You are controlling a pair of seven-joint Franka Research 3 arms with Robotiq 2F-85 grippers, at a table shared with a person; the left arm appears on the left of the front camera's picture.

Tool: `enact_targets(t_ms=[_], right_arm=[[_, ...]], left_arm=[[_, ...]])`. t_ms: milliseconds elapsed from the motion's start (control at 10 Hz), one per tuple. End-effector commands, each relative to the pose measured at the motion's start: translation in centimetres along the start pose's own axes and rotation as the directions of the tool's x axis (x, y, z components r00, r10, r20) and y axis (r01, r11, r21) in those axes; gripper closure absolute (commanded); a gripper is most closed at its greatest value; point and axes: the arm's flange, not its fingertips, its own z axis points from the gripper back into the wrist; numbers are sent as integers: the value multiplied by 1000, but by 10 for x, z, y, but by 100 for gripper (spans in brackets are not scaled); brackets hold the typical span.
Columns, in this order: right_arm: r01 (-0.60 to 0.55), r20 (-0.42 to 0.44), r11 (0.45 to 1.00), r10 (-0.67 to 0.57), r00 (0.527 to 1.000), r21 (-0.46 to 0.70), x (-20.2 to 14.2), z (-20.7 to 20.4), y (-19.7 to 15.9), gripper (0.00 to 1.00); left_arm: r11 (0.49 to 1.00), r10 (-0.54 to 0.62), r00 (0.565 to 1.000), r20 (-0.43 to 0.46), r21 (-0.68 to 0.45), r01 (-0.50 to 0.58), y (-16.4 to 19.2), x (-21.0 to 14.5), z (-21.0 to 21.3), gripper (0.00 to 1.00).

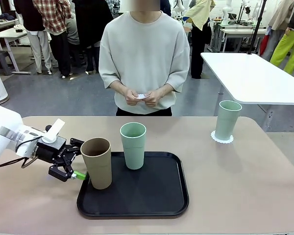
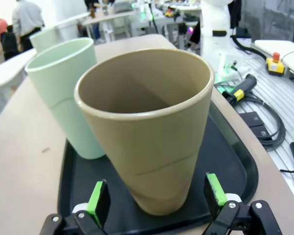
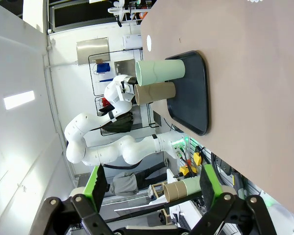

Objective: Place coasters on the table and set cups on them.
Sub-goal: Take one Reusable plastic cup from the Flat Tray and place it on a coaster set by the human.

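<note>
My left gripper (image 2: 157,196) is spread wide and empty, with the tan cup (image 2: 147,137) between its jaws near its base. If I pinch that low, I risk tipping it against the mint cup (image 2: 63,93) just beyond the jaws.

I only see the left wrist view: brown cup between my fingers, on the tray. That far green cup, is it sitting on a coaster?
Observer: Yes. In the front view the far green cup stands on a coaster on the table, off to the right of the tray.
Operator: Is a coaster down for the brown cup yet?
Observer: Not that I can see. The person's hands hold a small white thing, perhaps one.
Operator: And the right end effector?
Observer: Its own wrist view shows it open, with nothing between the fingers.
</note>
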Motion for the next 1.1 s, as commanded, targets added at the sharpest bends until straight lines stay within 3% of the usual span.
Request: enact_targets(t_ms=[0, 1000], right_arm=[[-1, -2, 1000, 1, 1000, 8, -1, 0, 0, 0], [-1, -2, 1000, 1, 1000, 8, -1, 0, 0, 0]], left_arm=[[998, -54, 998, 44, -7, 55, 2, -5, -15, 0], [997, -70, 989, 129, -35, 75, 14, -3, -48, 0]])
